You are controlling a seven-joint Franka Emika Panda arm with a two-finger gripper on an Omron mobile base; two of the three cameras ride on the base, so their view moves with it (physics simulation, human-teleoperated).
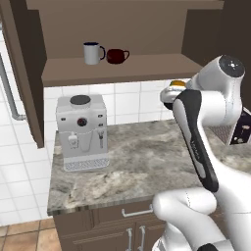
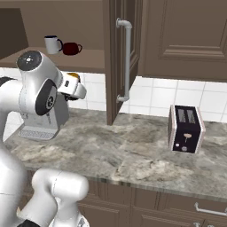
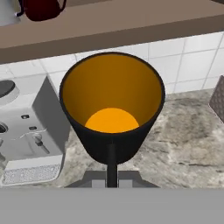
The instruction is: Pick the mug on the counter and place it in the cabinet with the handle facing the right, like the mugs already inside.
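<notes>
- Left base view: mug (image 1: 177, 84) up off the counter (image 1: 142, 157), below the cabinet (image 1: 122, 68) shelf, mostly hidden behind the arm's wrist; elbow bent high, right of the coffee machine (image 1: 82, 132).
- Right base view: gripper (image 2: 75, 86) points toward the far shelf, left of the toaster (image 2: 186, 128).
- Hand view: jaws nearly shut, pinching the mug's black handle; mug looks rigid, light, probably slick; handle (image 3: 112, 164) faces the hand.

No text, label, brand, number or sign can be read on anything here; the silver boxy coffee machine (image 1: 81, 132) shows only unmarked dials and buttons.
</notes>
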